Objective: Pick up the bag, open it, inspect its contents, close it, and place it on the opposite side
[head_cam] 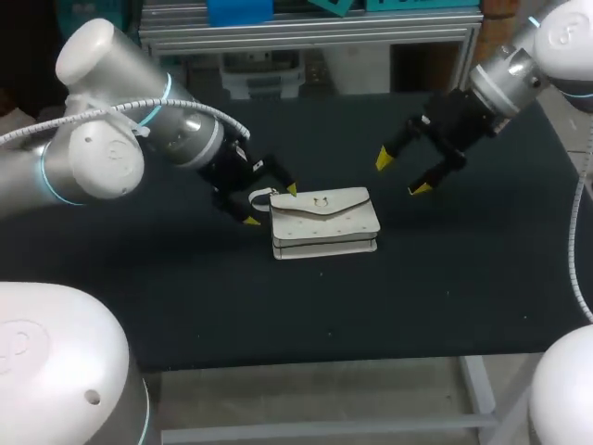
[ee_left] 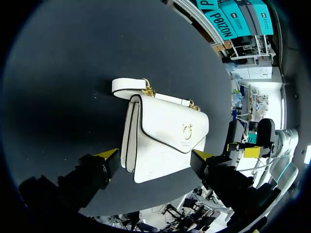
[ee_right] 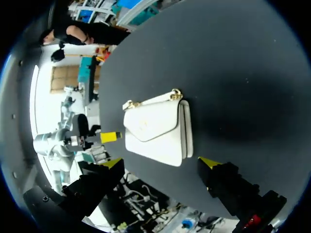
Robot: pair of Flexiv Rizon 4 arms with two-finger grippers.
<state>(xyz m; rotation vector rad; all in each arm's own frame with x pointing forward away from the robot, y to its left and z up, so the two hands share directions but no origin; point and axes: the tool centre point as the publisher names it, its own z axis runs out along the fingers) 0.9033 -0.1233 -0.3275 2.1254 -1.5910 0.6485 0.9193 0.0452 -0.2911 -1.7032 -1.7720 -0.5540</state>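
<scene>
— Where is the bag?
— The white bag [head_cam: 324, 222] is laid flat, flap shut, mid-counter [head_cam: 445, 297].
— And the jaws?
— The left jaws are held spread at its strap end, seemingly lined up for pickup. The right jaws are spread too, kept well clear.

White bag [head_cam: 324, 222] with gold clasp [head_cam: 321, 201] and chain [ee_left: 148, 91], black table [head_cam: 278, 306].

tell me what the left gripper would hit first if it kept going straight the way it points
Most likely the white bag: it lies right ahead of the left gripper, in line between its open fingers. How close it is, I cannot tell.
</scene>
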